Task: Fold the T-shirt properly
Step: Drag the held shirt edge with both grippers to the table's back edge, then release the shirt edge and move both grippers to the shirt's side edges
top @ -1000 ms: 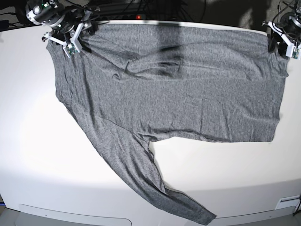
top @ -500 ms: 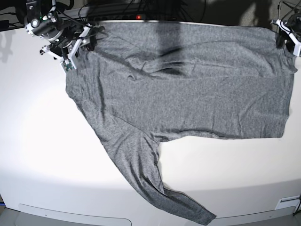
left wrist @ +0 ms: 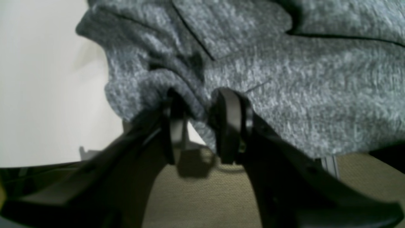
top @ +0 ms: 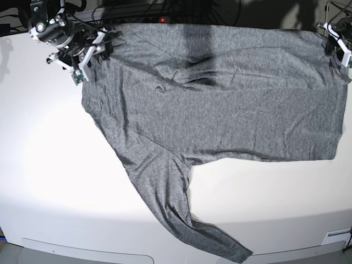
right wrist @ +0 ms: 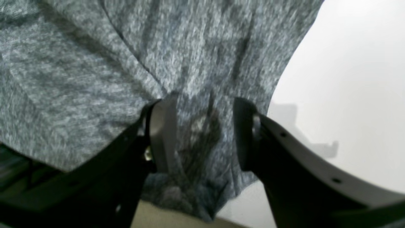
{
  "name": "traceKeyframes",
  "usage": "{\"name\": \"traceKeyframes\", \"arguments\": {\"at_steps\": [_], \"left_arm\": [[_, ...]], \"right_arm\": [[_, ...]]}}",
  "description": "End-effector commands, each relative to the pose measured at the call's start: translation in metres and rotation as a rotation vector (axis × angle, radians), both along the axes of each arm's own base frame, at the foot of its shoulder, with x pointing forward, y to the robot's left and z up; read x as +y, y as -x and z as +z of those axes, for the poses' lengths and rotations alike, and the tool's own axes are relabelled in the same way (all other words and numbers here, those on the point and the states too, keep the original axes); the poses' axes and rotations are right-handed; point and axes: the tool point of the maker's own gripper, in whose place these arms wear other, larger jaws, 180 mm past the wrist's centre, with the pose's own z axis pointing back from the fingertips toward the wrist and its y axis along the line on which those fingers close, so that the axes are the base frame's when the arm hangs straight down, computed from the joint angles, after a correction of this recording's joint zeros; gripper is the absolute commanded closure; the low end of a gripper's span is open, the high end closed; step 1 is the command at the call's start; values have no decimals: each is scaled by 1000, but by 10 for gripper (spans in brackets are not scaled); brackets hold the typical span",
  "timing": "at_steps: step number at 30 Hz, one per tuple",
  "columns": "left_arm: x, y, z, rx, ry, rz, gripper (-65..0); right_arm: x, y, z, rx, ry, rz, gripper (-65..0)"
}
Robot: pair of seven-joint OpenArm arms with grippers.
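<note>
In the left wrist view, the left gripper (left wrist: pixel 202 123) pinches a bunched fold of the T-shirt (left wrist: pixel 284 79) between its two dark fingers (left wrist: pixel 229 126). The cloth rises away ahead of the gripper, and the pale table (left wrist: pixel 41 79) lies to one side of it. Below the gripper I see an olive floor, so this corner seems to hang at the table edge.

In the right wrist view, the right gripper (right wrist: pixel 204 133) stands wider, but grey cloth fills the gap between its jaws, so I judge it clamps a thick bundle of the T-shirt (right wrist: pixel 95 63). Some fabric hangs down under the gripper, and the white table (right wrist: pixel 348 79) is just beside it.

In the base view, the T-shirt (top: pixel 220 99) lies spread across the far part of the table (top: pixel 55 176). The right gripper (top: pixel 88 52) holds one far corner and the left gripper (top: pixel 340 49) the other. One long sleeve runs toward the near edge, well apart from both grippers.

I think the step in hand is spreading the shirt flat. The next move probably calls for equal tension on both corners, then dealing with that loose sleeve.
</note>
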Motion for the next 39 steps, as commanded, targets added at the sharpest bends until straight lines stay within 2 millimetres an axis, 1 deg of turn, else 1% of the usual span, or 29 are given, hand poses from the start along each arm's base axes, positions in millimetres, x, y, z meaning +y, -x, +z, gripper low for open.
{"name": "traceKeyframes", "arguments": {"at_steps": [1,3,6,9,11,13,16,21,24,26,29,33,35,37,39], "left_arm": [[3,-1,4,-3,-10,-14,-187],[3,0,4,-3,-10,-13,-187],[2,0,4,-3,-10,-13,-187],[3,-1,4,-4,-10,-14,-187],[3,-1,4,-4,-10,-13,-187],[2,-1,4,-4,-10,-14,-187],[-1,-4,7,-11,-8,-24,-187],[-16,-19,21,-62,6,-65,-187],[-23,-25,27,-89,11,-85,-187],[-24,-27,29,-93,10,-88,-187],[-17,-24,26,-74,-52,-116,-187],[12,-20,24,-33,-217,-84,-187],[22,-18,24,-22,-280,-81,-187],[28,-16,24,-4,-318,-73,-187],[29,-16,24,-5,-322,-66,-187]], "right_arm": [[3,-6,4,-38,-20,-6,-279],[9,-5,-1,-36,-43,-17,-279],[13,-3,-14,-12,-35,-12,-279],[11,-1,-24,13,-28,-25,-279],[4,2,-29,32,14,-20,-279],[-4,5,-32,49,63,-12,-279],[-12,6,-31,54,84,-26,-279],[-29,6,-28,53,110,-77,-279],[-30,6,-28,53,112,-82,-279],[-28,5,-28,52,97,-86,-279],[-28,6,-28,52,95,-86,-279],[-28,5,-27,52,95,-86,-279],[-28,5,-27,52,95,-86,-279],[-28,5,-27,51,94,-86,-279],[-28,5,-27,51,94,-86,-279]]}}
